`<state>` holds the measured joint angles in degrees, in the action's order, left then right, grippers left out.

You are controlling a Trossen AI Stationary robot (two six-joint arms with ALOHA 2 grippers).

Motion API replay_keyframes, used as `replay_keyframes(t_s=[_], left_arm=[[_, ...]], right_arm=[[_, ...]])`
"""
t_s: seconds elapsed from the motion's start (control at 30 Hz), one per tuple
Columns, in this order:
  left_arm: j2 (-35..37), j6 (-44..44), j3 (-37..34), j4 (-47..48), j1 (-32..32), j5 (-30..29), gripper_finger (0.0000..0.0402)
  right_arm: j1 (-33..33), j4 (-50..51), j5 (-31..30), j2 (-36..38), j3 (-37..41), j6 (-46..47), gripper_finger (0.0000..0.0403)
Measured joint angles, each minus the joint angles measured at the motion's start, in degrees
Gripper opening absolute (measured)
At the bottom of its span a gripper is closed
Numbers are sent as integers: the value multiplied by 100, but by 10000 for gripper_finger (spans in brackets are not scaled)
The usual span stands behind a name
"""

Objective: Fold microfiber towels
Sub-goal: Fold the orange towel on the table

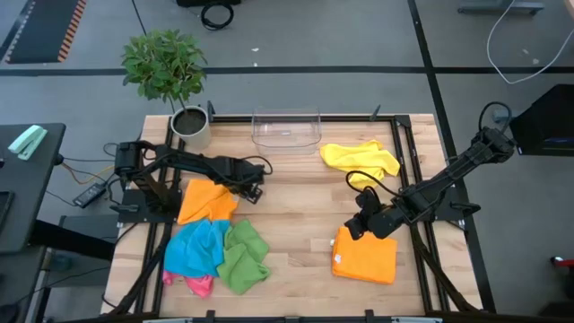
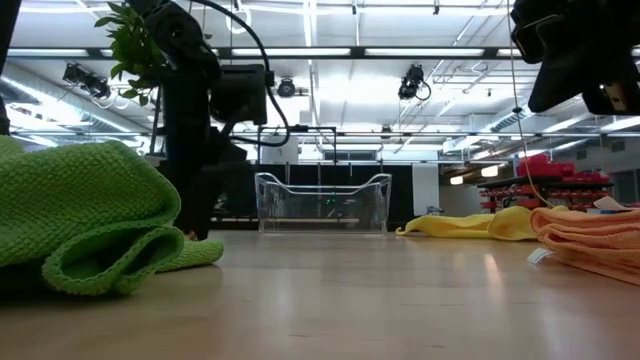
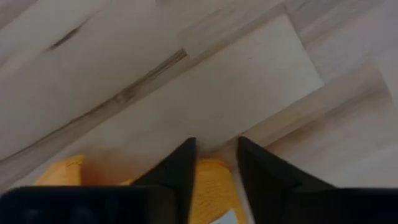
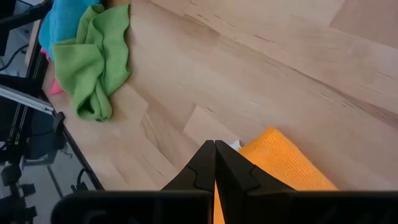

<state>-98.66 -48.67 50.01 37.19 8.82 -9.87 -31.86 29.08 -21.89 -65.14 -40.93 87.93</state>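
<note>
Left fingers slightly apart over orange towel edge; right fingers together.

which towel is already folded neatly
The orange towel near the right claw: a flat, square stack. The other towels lie crumpled or spread loosely.

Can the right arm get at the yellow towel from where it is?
Probably yes: the right gripper sits shut by the folded orange towel, with bare table to the yellow towel.
</note>
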Motion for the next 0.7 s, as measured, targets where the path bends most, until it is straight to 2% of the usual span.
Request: replay_keyframes(t_s=[0.13,0.23,0.33,0.5,0.6,0.7], left_arm=[[-7,319,4,-106,-9,-2,18],[52,623,234,-61,-9,4,21],[152,756,672,246,-11,2,61],[403,512,1229,1228,-242,-73,158],[482,168,1248,1504,-377,-84,220],[437,-134,898,1477,-438,14,264]], right_arm=[[1,-4,-61,0,0,1,15],[0,-5,-59,0,0,-6,15],[0,-2,-59,0,0,-53,15],[0,-2,-61,0,0,-207,15],[-4,3,-61,0,0,-363,15],[-4,17,-61,-1,0,-482,15]])
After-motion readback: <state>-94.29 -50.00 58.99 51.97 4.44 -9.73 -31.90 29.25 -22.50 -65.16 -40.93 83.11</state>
